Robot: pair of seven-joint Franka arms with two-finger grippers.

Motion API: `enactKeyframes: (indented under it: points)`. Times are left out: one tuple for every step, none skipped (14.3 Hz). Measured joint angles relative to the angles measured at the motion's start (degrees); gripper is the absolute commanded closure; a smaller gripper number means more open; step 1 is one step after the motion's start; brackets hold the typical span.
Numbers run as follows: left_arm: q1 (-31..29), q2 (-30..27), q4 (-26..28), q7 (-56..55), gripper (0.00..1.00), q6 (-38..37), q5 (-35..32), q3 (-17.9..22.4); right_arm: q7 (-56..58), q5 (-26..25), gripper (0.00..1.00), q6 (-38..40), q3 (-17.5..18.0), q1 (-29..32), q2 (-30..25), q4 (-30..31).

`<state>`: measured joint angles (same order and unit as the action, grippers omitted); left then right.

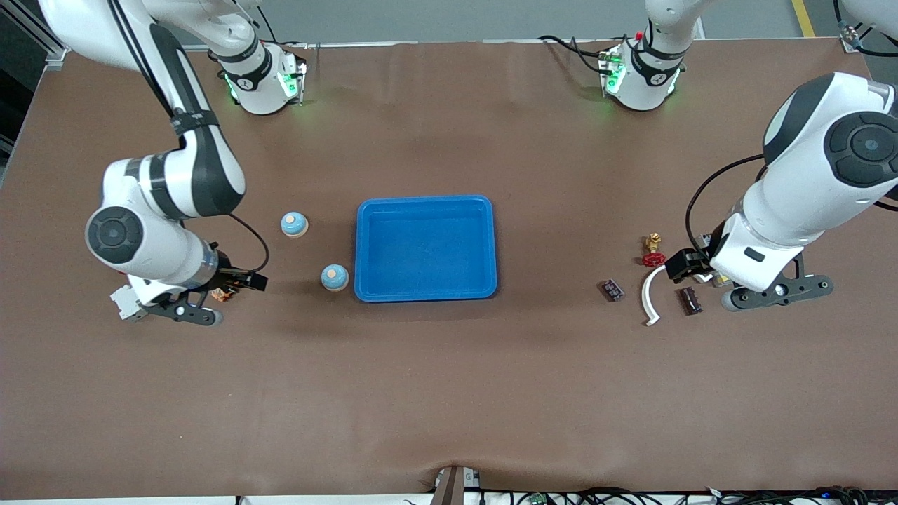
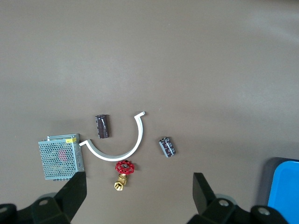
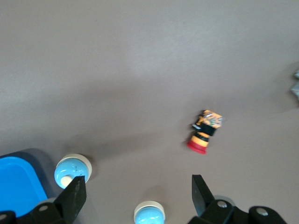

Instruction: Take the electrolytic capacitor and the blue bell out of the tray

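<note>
Brown matte counter [image 1: 449, 393], plain cloth-like surface.

Toward the left arm's end, a cluster:
- White curved plastic strip, half-ring shape [image 1: 651, 298] [image 2: 122, 144], lies flat. In the front view its open side faces 3 o'clock.
- Small brass valve with a red handwheel [image 1: 654, 251] [image 2: 123, 173], at 12 o'clock from the strip, just beside its outer curve.
- Grey perforated metal box with a yellow label [image 2: 60, 157], at 3 o'clock from the strip. One strip tip is just beside it, and it is mostly covered in the front view.

Toward the right arm's end, at the counter's 9 o'clock:
- Small orange-and-black cylindrical part with a red cap [image 3: 204, 131], on its side, alone.
</note>
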<state>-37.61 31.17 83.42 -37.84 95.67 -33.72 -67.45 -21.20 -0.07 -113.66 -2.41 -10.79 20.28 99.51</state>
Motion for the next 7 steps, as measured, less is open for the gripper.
enactKeyframes:
  points:
    - [0.0, 0.0, 0.0, 0.0, 0.0, 0.0, 0.0, 0.0, 1.95, -0.05, 0.0, 0.22, 0.0, 0.77, -0.66, -0.06]
    - [0.0, 0.0, 0.0, 0.0, 0.0, 0.0, 0.0, 0.0, 4.25, -0.05, 0.0, 0.35, -0.01, 1.6, -1.33, -0.07]
    - [0.0, 0.0, 0.0, 0.0, 0.0, 0.0, 0.0, 0.0, 6.14, -0.05, 0.0, 0.52, -0.01, 2.4, -2.0, -0.07]
    - [0.0, 0.0, 0.0, 0.0, 0.0, 0.0, 0.0, 0.0, 7.57, -0.05, 0.0, 0.92, -0.01, 3.19, -2.68, -0.07]
    - [0.0, 0.0, 0.0, 0.0, 0.0, 0.0, 0.0, -0.01, 8.62, -0.05, 0.0, 1.66, 0.0, 3.89, -3.45, -0.09]
    - [0.0, 0.0, 0.0, 0.0, 0.0, 0.0, 0.0, -0.01, 9.72, -0.05, 0.0, 2.49, -0.01, 4.61, -4.34, -0.12]
    - [0.0, 0.0, 0.0, 0.0, 0.0, 0.0, 0.0, -0.01, 11.17, -0.05, 0.0, 3.53, 0.01, 5.33, -5.38, -0.14]
